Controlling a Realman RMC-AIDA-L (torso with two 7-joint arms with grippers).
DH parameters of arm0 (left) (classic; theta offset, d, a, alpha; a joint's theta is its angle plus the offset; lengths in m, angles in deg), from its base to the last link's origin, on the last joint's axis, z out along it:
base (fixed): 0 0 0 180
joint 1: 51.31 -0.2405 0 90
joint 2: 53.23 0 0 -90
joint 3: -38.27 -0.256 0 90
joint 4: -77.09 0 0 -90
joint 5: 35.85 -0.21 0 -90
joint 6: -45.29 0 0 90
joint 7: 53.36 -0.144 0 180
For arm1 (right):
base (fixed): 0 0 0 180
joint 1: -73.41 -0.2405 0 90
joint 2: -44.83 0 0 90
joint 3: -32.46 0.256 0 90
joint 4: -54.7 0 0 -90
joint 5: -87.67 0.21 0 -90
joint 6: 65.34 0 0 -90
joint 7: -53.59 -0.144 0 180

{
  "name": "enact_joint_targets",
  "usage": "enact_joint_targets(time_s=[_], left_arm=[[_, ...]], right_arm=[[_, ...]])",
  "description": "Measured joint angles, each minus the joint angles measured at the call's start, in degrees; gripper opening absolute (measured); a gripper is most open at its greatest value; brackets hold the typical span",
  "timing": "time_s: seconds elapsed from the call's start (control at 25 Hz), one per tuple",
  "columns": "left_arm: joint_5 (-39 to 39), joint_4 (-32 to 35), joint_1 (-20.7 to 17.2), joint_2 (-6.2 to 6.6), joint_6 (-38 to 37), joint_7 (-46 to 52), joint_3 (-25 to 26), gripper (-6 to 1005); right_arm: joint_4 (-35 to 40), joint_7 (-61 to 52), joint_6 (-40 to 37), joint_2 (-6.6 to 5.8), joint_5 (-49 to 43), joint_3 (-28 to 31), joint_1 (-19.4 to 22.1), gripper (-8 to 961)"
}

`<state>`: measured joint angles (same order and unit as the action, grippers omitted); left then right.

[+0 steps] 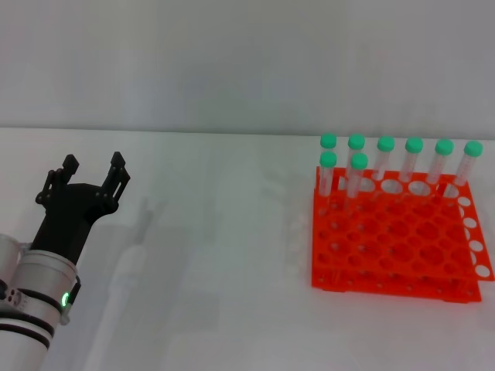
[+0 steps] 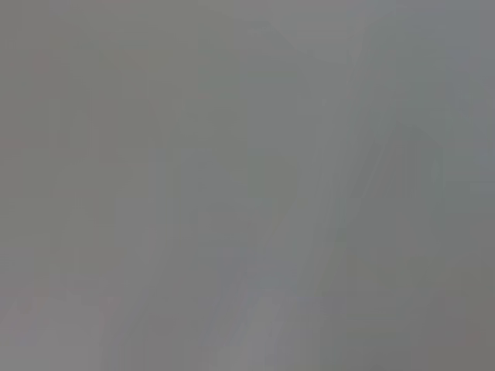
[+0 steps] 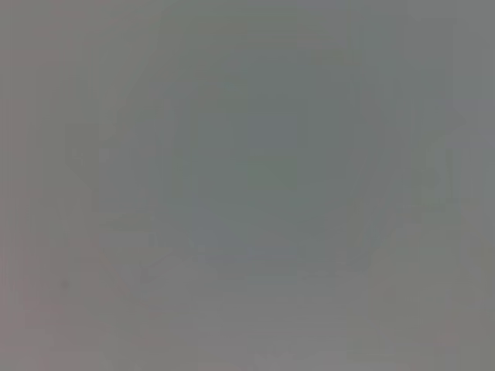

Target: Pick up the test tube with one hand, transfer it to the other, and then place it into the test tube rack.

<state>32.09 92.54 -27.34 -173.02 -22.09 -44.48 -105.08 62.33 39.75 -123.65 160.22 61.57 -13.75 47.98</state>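
Left gripper hangs open and empty over the white table — eight green-capped tubes already stand in the orange rack, no loose tube visible, so it looks basically finished.

White table — orange-red test tube rack standing on it.

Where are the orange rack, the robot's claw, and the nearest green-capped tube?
test tube rack (image 1: 402,255), head view, top tier.
left gripper (image 1: 94,171), head view, between fingertips.
front tube (image 1: 358,161), head view, green cap.
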Motion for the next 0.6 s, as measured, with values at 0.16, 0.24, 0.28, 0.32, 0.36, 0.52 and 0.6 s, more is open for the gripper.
enact_joint_targets(time_s=[0.16, 0.24, 0.28, 0.32, 0.36, 0.52, 0.6], left_arm=[[-0.01, 0.0, 0.02, 0.0, 0.04, 0.0, 0.0, 776], [0.27, 0.0, 0.03, 0.0, 0.06, 0.1, 0.04, 776], [0.54, 0.0, 0.05, 0.0, 0.08, 0.18, 0.06, 776], [0.85, 0.01, 0.11, 0.0, 0.1, 0.3, 0.07, 776], [1.05, 0.0, 0.22, 0.0, 0.12, 0.37, 0.07, 776], [1.2, -0.29, 0.62, 0.0, 0.15, 0.53, 0.09, 776], [1.23, -0.44, 0.68, 0.0, 0.15, 0.61, 0.09, 776]], right_arm=[[-0.02, 0.81, 1.29, 0.0, 0.0, 0.03, -0.41, 877], [-0.04, 1.71, 1.4, 0.01, 0.01, 0.04, -0.63, 877], [-0.05, 1.91, 1.4, 0.03, 0.0, 0.05, -0.72, 877], [-0.06, 2.01, 1.4, 0.06, 0.0, 0.06, -0.84, 877], [-0.07, 2.04, 1.4, 0.08, 0.0, 0.06, -0.9, 877], [-0.24, 2.09, 1.4, 0.25, -0.01, 0.08, -0.97, 877], [-0.25, 2.11, 1.35, 0.33, -0.01, 0.07, -0.97, 877]])
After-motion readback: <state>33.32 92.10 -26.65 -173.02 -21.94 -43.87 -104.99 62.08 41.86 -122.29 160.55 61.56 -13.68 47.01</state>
